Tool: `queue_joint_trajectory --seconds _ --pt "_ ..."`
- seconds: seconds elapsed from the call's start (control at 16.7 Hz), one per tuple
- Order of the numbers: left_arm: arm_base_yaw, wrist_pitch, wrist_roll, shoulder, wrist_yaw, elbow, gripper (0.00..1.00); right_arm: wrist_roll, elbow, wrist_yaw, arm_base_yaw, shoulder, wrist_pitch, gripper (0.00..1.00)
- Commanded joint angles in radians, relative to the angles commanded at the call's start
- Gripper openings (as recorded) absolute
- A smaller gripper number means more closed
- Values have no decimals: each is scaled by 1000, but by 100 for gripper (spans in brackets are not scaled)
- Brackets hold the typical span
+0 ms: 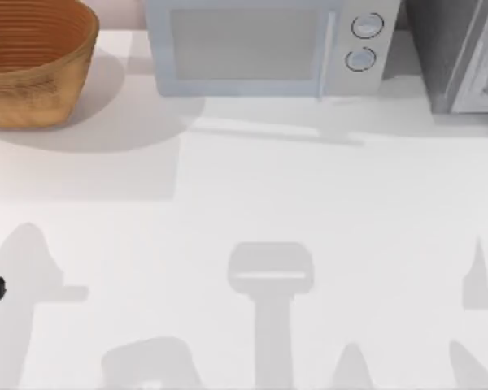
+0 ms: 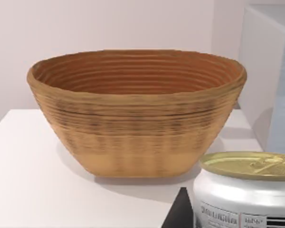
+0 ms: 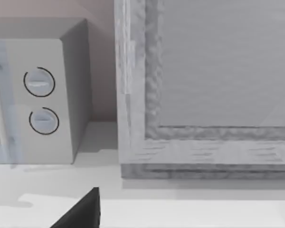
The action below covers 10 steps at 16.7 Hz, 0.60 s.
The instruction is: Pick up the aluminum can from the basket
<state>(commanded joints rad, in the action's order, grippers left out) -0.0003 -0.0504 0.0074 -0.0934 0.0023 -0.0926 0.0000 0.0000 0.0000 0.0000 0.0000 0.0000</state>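
Aluminum can sits close against the left hand, seemingly gripped, outside the basket.

Item 1: the basket is sitting at your table's far left corner. Item 2: the microwave is standing just right of it along the back edge. Item 3: the aluminum can is sitting outside the basket, before it.
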Motion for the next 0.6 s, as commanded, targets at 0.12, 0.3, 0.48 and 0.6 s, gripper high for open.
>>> queue_joint_trajectory --seconds 0.12,0.3,0.48,0.6 --pt "0 36 -5 67 -2 66 0 0 0 0 0 0 0 100" --pt "0 50 -7 93 -2 93 0 0 0 0 0 0 0 100" --pt "0 50 -7 93 -2 93 0 0 0 0 0 0 0 100" --pt "1 48 -5 89 -3 92 0 0 0 0 0 0 0 100"
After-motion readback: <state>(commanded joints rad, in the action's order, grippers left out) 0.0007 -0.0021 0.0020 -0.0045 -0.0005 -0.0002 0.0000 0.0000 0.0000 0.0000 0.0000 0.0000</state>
